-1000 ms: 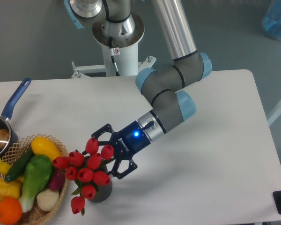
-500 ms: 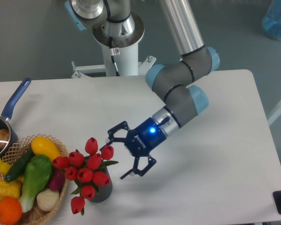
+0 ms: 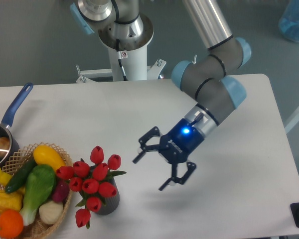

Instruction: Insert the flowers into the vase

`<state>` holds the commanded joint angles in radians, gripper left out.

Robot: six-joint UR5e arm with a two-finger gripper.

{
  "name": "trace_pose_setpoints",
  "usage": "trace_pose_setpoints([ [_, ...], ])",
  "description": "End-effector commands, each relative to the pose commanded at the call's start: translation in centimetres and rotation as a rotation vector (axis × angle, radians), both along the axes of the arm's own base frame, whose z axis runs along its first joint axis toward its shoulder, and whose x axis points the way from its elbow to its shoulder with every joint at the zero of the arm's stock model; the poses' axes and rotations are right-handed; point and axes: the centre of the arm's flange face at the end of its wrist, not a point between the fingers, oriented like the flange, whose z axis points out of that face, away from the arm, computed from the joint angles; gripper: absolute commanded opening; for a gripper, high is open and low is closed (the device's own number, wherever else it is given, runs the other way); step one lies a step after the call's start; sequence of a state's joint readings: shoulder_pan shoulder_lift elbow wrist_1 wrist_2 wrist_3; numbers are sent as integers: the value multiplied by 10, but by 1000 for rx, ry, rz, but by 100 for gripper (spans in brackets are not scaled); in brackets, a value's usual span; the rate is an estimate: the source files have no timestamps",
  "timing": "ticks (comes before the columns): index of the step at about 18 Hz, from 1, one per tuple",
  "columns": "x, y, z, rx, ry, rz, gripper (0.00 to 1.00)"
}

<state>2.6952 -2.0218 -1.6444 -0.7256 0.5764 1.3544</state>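
The flowers, a bunch of red tulip buds with green leaves, stand in the vase, a short dark grey cylinder near the table's front edge. Only part of the vase shows under the blooms. My gripper hangs open to the right of the bunch, well apart from it, its two black fingers spread wide with nothing between them.
A woven wicker basket of toy vegetables and fruit sits just left of the vase. A blue-handled saucepan stands at the far left edge. The arm's white base column rises behind the table.
The gripper, which stood around the flower bunch a second ago, has pulled away to the right and slightly up, staying open. The flowers remain standing in the vase.
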Motion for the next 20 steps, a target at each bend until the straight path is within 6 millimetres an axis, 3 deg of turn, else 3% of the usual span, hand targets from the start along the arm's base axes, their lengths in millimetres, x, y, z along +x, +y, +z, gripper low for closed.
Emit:
trace_pose_setpoints([
  [3, -9, -2, 4, -43, 109, -8, 100],
  [5, -37, -26, 4, -174, 194, 74, 100],
  [9, -80, -47, -10, -344, 319, 132, 100],
  [14, -98, -82, -24, -624, 401, 241, 100],
  [20, -95, -79, -19, -723, 459, 253, 100],
])
